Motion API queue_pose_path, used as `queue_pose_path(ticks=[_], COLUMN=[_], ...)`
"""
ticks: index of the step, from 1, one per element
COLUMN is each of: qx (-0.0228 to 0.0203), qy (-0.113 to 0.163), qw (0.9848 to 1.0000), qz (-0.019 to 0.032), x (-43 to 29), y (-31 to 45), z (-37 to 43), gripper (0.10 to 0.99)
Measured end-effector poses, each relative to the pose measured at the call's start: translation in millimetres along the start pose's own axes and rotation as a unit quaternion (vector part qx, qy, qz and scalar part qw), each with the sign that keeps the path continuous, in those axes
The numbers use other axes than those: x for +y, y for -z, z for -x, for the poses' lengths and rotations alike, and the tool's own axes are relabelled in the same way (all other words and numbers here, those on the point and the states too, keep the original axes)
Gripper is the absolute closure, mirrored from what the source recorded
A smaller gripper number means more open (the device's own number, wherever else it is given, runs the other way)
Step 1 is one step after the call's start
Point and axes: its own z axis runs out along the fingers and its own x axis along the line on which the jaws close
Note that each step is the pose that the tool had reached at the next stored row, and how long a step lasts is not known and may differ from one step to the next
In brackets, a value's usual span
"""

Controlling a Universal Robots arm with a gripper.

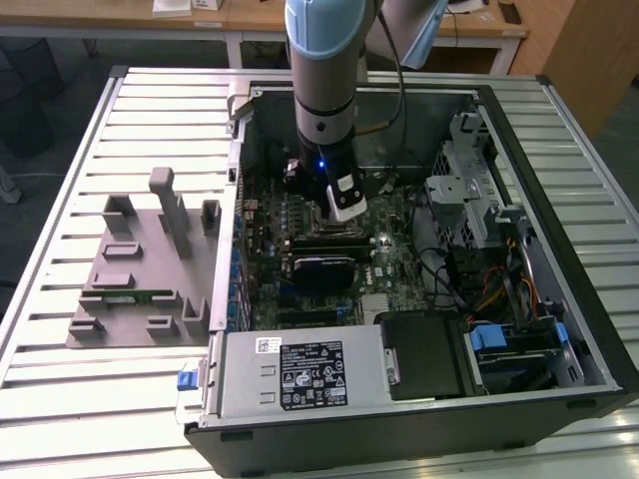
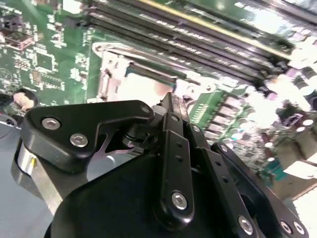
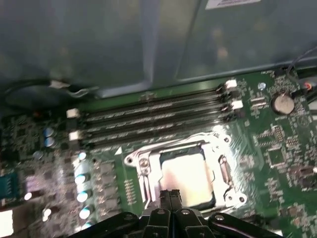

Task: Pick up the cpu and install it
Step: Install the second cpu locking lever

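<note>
An open computer case (image 1: 559, 249) lies on its side on the worktop (image 1: 60, 399), toward the exterior view's right edge. A fixture tray (image 1: 140, 289) sits on the worktop beside the case, toward the exterior view's left edge. Inside the case, the motherboard (image 1: 270, 230) lies flat. The arm reaches down into the case, its end effector (image 3: 170, 196) just above the socket (image 3: 143, 163). The cpu (image 3: 188, 176) appears to lie in the socket, with the memory slots (image 3: 153, 116) beside it.
</note>
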Motion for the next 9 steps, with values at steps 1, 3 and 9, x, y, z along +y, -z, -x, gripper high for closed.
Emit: queue_pose_path(ticks=[1, 3, 9], qx=[-0.0003, -0.0007, -0.0014], qy=[0.0, 0.0, 0.001], qw=[1.0, 1.0, 1.0], qz=[-0.0013, -0.0036, -0.0076], x=[1.9, 5.5, 9.8], y=[-0.7, -2.0, -3.5], z=[2.0, 6.4, 15.7], gripper=[0.98, 0.98, 0.98])
